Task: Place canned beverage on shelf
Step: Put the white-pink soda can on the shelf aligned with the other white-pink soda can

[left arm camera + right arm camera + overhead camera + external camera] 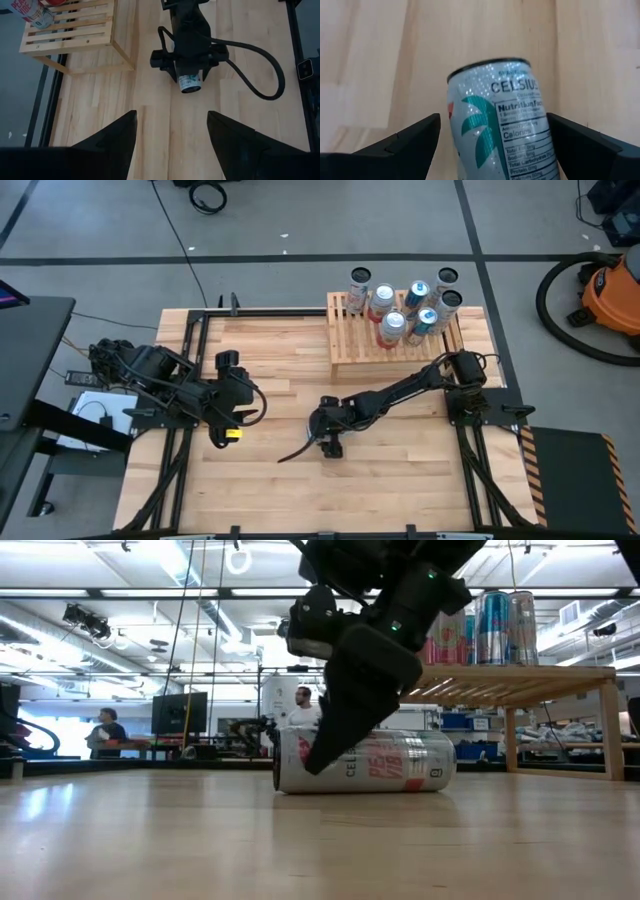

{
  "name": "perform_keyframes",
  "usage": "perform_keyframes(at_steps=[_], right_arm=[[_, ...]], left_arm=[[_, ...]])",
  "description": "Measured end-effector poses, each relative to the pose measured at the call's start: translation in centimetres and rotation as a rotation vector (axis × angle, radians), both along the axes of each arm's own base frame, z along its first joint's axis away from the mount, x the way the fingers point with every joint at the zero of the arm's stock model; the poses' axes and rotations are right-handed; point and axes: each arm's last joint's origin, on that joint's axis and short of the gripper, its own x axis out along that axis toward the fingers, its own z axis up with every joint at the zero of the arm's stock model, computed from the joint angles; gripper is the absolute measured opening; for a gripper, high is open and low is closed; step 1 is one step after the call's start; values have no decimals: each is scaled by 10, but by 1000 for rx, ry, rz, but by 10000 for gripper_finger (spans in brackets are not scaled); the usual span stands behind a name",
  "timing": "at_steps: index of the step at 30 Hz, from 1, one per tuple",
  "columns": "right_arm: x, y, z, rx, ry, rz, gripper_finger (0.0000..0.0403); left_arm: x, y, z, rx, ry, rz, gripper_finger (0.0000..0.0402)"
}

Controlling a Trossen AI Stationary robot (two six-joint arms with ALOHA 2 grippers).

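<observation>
A white Celsius can (500,130) lies on its side on the table, also seen in the low view (400,762) and end-on in the left wrist view (190,82). My right gripper (493,117) is open above it, pointing down, one finger on each side of the can with a gap to the left one only; in the high view (327,438) it hides the can. The light-wood slatted shelf (350,340) stands at the table's far right and bears several upright cans (400,310). My left gripper (170,135) is open and empty at the table's left (240,405).
The shelf's legs and top also show in the low view (510,670). A dark cable (295,452) loops out from the right gripper and back to it. Bare wood lies between the can and the shelf. People stand in the room beyond the table (105,730).
</observation>
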Motion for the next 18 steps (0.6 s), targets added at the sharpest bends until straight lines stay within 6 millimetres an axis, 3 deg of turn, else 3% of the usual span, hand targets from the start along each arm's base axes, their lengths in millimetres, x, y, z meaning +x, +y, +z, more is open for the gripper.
perform_keyframes(at_steps=[7, 18], right_arm=[[-1, 0, 0, -5, 8, -9, 356], [3, 0, 11, 0, 45, -28, 269]], left_arm=[[0, 0, 0, 0, 0, 0, 243], [0, 0, 0, 0, 0, 0, 243]])
